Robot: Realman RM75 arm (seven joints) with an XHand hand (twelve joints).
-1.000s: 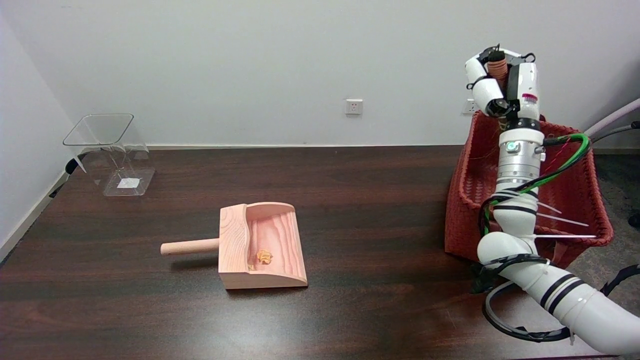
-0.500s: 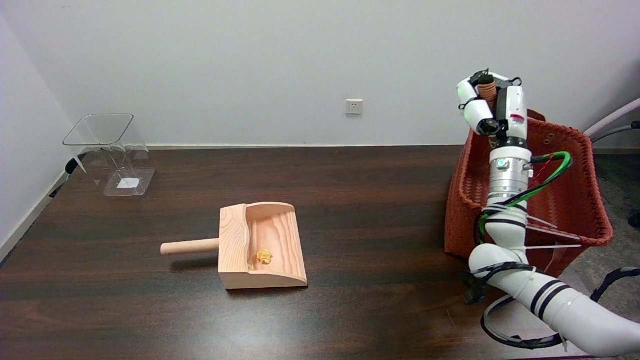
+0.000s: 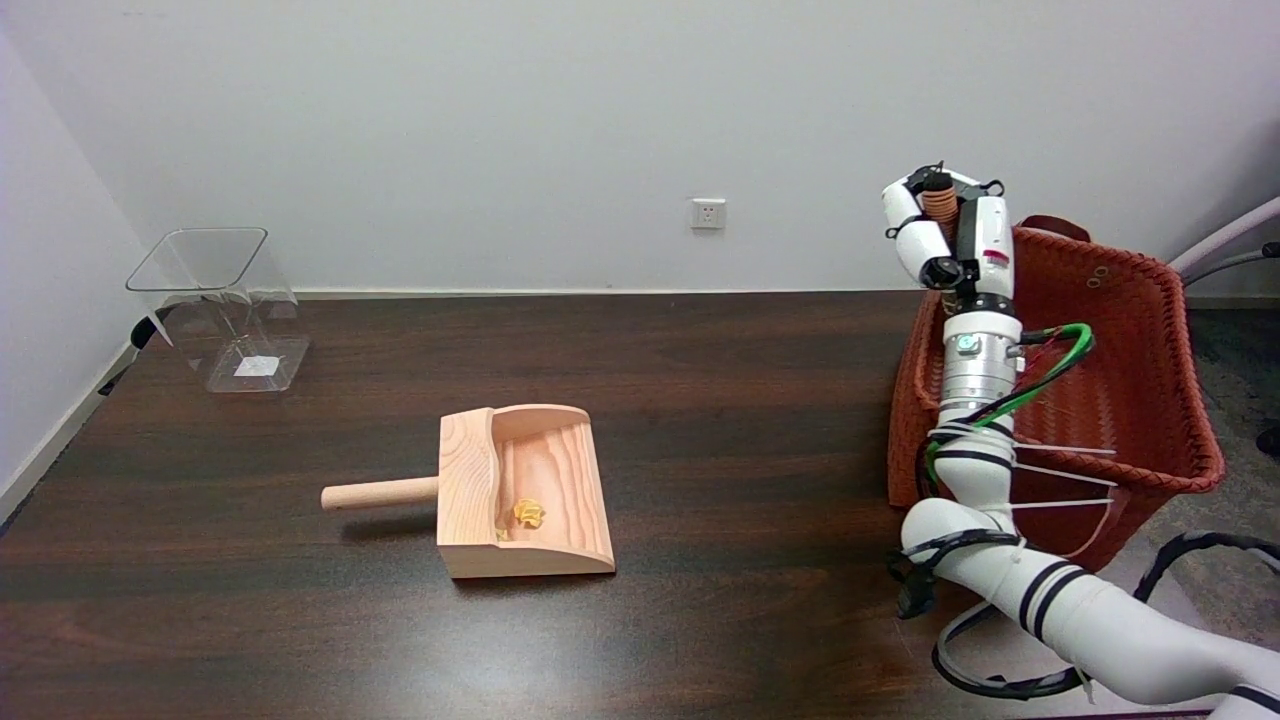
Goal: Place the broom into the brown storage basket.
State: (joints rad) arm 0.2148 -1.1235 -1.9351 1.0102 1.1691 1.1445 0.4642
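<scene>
Head view: hand (image 3: 945, 235) hides most of broom (image 3: 938, 203).

Looks like a plain office or lab room set up for robot trials. Bare white wall (image 3: 500, 120) at the far side, with a white power socket (image 3: 708, 213) low on it and a pale skirting strip below. Dark wood-grain table (image 3: 700, 380) filling most of the view. White jointed robot arm (image 3: 1050, 600) with bundled cables at the near right. Grey carpeted floor (image 3: 1235, 370) at the far right.
</scene>
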